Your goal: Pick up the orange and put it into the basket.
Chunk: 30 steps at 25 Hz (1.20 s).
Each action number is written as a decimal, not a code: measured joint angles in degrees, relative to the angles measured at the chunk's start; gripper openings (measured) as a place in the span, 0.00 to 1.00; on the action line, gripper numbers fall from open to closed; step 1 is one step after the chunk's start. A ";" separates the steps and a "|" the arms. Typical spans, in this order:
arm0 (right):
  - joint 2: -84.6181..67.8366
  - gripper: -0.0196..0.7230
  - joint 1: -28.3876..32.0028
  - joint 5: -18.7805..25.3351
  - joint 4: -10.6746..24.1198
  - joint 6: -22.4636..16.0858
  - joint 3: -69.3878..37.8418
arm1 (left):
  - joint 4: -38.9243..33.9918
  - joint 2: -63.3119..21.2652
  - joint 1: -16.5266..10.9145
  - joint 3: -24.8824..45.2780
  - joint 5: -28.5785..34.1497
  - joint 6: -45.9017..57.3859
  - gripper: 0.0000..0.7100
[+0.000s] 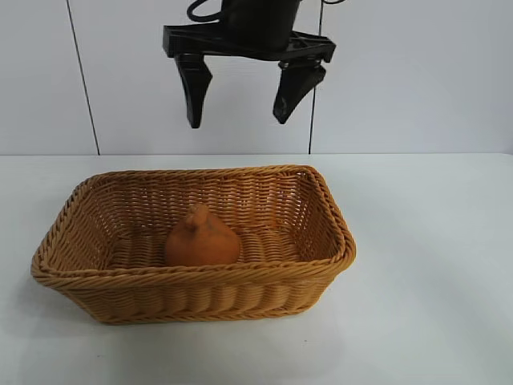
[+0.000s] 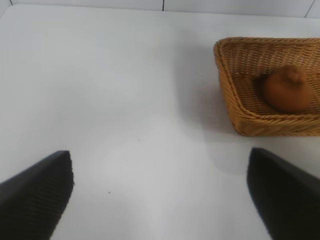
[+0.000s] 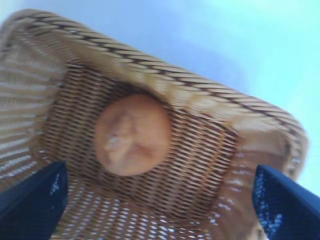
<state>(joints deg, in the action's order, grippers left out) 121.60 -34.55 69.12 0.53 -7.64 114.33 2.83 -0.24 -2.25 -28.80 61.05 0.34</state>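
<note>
Dull-orange lumpy fruit: resting on the floor of the tan woven wicker basket, my right gripper spread empty overhead, my left gripper splayed idle beside.

The large rectangular tan-orange wicker basket is woven rattan, coarse and ribbed, with a faint sheen along its thick braided rim. At its centre, the squat dull-orange fruit, the orange, has a matt, lumpy, slightly rough skin. The white table looks smooth and matt, with soft shadows. At twelve o'clock above the basket, the right gripper is black, probably hard plastic, matt. The left gripper's fingers show a fine ribbed black texture.
</note>
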 joint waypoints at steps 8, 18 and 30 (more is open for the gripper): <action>0.00 0.96 13.33 0.19 0.45 1.78 0.06 | 0.00 0.00 0.00 0.00 0.00 0.00 0.95; 0.00 0.96 31.58 0.24 0.89 4.09 0.06 | 0.00 0.00 0.00 0.00 0.00 0.00 0.95; -11.82 0.96 33.47 0.20 0.66 7.64 -22.86 | 0.00 0.00 0.00 0.00 0.00 0.00 0.95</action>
<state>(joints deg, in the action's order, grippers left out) 109.78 -1.09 69.32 1.19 0.00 91.47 2.83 -0.24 -2.25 -28.80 61.05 0.34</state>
